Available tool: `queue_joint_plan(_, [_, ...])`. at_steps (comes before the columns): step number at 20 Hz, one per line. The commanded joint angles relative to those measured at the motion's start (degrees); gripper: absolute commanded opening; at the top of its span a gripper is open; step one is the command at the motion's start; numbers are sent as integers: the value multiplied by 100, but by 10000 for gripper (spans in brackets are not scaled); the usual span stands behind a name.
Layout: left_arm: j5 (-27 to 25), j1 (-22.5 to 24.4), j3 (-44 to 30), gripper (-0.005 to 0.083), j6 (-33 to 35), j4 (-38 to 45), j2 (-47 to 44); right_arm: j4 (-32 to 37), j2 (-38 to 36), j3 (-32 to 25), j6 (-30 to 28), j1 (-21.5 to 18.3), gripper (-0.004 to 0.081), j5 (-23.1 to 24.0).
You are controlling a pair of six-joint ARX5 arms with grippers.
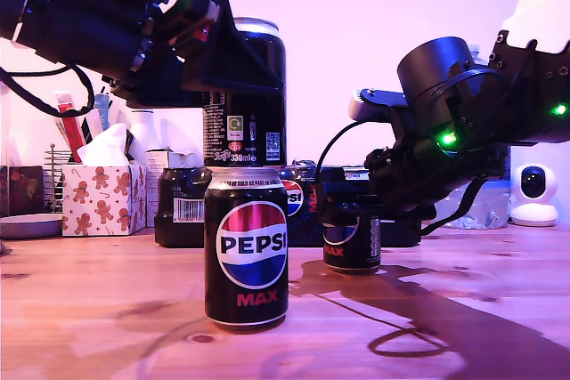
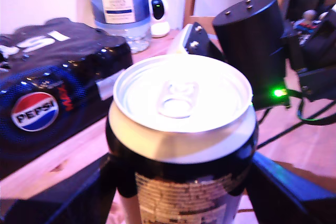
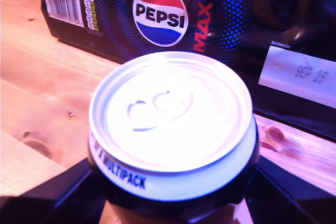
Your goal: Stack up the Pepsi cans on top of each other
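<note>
smooth black aluminium pepsi can, thin-walled and slippery, sits on the front can with my first gripper clamping its upper sides, while my second gripper hugs the third can on the wooden table.

Glossy black metal Pepsi cans with bright brushed-silver lids, a shiny crinkled plastic-wrapped multipack and a matt black tool sit over the smooth, grained wooden table.
</note>
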Motion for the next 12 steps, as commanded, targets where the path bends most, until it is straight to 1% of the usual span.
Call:
queue_joint_plan(1, [-66,13,70,448,50,116,15,188,-31,35,-24,11,369,7])
queue_joint_plan(7, [-59,13,70,448,44,120,15,188,-31,35,-24,11,369,7])
queue_joint_plan(10, [-55,13,70,450,-157,120,15,186,-31,35,-26,9,369,7])
queue_joint_plan(11, [-26,11,70,480,-214,122,15,188,-31,35,-26,9,369,7])
queue_joint_plan(12, [-4,0,70,553,-334,120,15,188,-31,35,-26,9,369,7])
